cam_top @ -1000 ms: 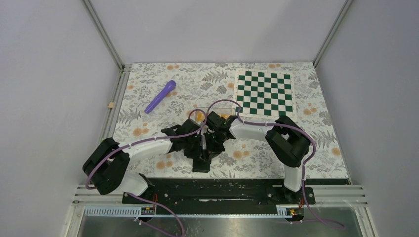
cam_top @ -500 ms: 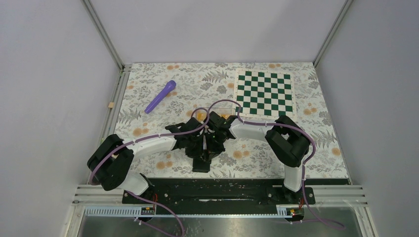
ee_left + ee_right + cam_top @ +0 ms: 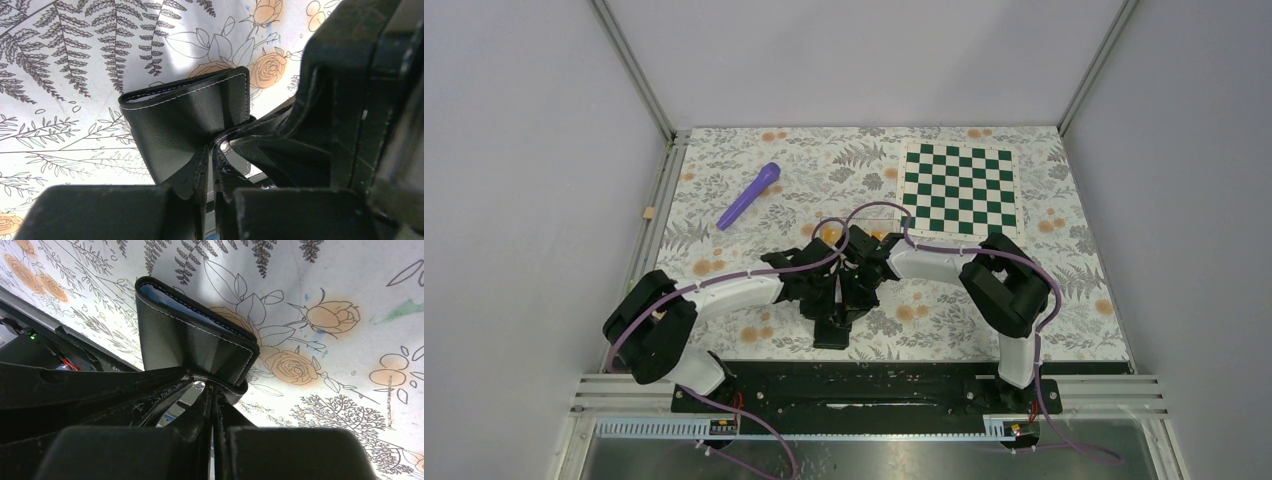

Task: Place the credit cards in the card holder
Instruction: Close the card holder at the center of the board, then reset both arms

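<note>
Black leather marks the card holder [image 3: 832, 335], which in the top view sits at the middle of the floral-printed table [image 3: 1044, 300], close to the near edge, where both arms meet over it. The left gripper [image 3: 827, 305] and right gripper [image 3: 850, 298] crowd together just above it, too dark and bunched there to tell their jaws apart. Well away at the far left lies a purple stick-shaped object [image 3: 749, 195], and a green-and-white chessboard mat [image 3: 957, 188] lies flat at the far right. From the left wrist, the folded card holder [image 3: 185, 115] stands tilted off the tablecloth, white stitching along its upper edge; the left gripper [image 3: 210, 162] has its jaws pressed nearly together, still closing beside a lower flap of the leather, with the other arm's black body close on the right. From the right wrist, the card holder [image 3: 192, 335] shows a grey-blue lining along its top edge and a small metal snap [image 3: 199, 385] low down; the right gripper [image 3: 210, 395] is clamped tight on the flap beside that snap. No card is clearly visible.
</note>
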`<action>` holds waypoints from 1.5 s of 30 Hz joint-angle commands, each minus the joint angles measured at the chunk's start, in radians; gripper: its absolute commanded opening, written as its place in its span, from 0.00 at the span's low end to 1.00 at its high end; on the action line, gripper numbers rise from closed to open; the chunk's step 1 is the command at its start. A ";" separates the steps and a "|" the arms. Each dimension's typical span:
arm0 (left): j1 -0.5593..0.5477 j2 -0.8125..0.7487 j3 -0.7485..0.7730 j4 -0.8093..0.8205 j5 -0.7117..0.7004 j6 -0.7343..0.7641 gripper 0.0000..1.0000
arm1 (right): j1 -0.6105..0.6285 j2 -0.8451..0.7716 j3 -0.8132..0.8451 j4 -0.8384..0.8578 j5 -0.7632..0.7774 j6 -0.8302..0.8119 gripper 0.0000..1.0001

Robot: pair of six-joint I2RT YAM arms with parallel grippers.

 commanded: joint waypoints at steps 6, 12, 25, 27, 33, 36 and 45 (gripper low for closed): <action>-0.051 0.105 0.037 -0.049 -0.137 -0.018 0.02 | 0.023 0.057 0.020 0.018 0.035 0.002 0.00; -0.071 0.130 0.068 -0.079 -0.156 -0.031 0.02 | 0.033 0.056 0.014 0.018 0.039 0.006 0.00; -0.070 -0.034 0.065 -0.016 -0.141 -0.025 0.21 | 0.032 -0.025 0.012 0.020 0.035 -0.022 0.00; -0.070 -0.095 0.069 0.001 -0.136 -0.031 0.27 | 0.032 -0.057 0.020 0.018 0.034 -0.023 0.00; -0.040 -0.274 0.038 0.076 -0.091 -0.058 0.45 | 0.029 -0.156 0.034 0.018 0.046 -0.007 0.00; 0.021 -0.379 -0.053 0.179 0.004 -0.101 0.50 | 0.019 -0.205 0.025 0.019 0.050 0.006 0.02; 0.242 -0.640 -0.343 0.464 0.246 -0.249 0.64 | -0.073 -0.332 -0.100 0.042 0.020 0.038 0.19</action>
